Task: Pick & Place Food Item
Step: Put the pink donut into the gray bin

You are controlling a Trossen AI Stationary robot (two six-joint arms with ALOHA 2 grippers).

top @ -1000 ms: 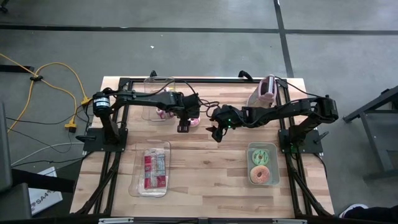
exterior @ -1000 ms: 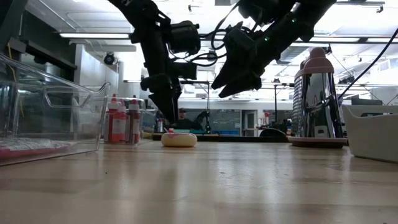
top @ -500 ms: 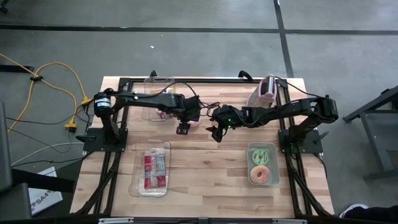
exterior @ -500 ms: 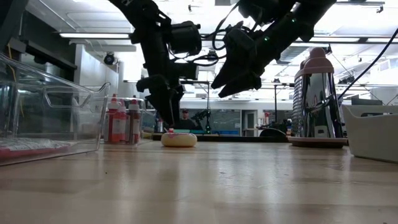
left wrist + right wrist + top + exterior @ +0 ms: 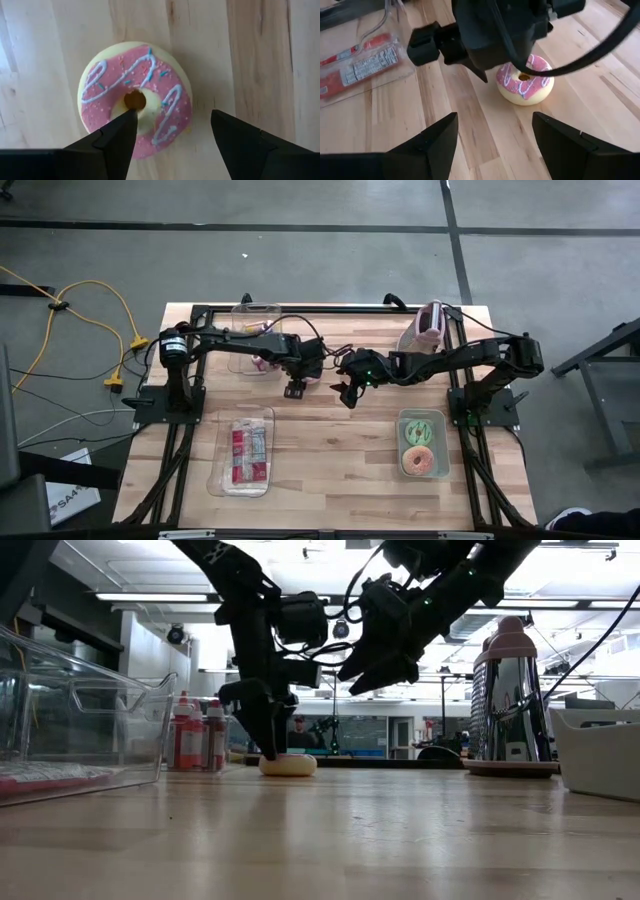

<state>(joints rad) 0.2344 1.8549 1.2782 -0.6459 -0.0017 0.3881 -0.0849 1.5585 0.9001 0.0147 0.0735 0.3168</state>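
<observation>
The left gripper point(image 5: 170, 137) hangs with jaws spread over the pink-iced doughnut point(image 5: 136, 97) lying on the bench point(image 5: 330, 450) — the grasp step, I judge — which calls for straddling and pinching it, while the right gripper point(image 5: 495, 142), likewise spread, waits nearby.

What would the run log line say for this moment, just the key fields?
left gripper: open, low over pink-iced donut, not gripping | right gripper: open, hovering nearby | donut: on table
</observation>
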